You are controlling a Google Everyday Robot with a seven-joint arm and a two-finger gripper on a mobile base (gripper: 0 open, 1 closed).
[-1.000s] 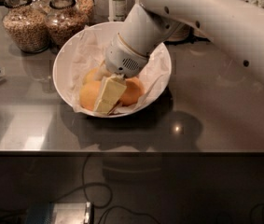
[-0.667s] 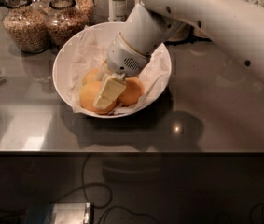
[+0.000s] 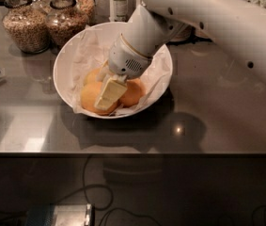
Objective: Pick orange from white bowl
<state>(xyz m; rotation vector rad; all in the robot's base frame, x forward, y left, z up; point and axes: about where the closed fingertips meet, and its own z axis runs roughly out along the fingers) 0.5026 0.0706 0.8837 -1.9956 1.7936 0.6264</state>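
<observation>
A wide white bowl (image 3: 66, 62) lined with crumpled white paper sits on the grey counter. Three oranges lie in its front half: one at the front left (image 3: 89, 98), one at the right (image 3: 133, 92), and one further back (image 3: 94, 74), partly hidden. My gripper (image 3: 106, 100) reaches down into the bowl from the upper right on the white arm. Its cream-coloured end rests among the oranges, against the front left one and beside the right one.
Two glass jars of grain (image 3: 25, 25) (image 3: 66, 22) stand just behind the bowl on the left. A bottle (image 3: 120, 4) stands behind it. The counter's front edge (image 3: 123, 152) runs below the bowl, with cables on the floor beneath.
</observation>
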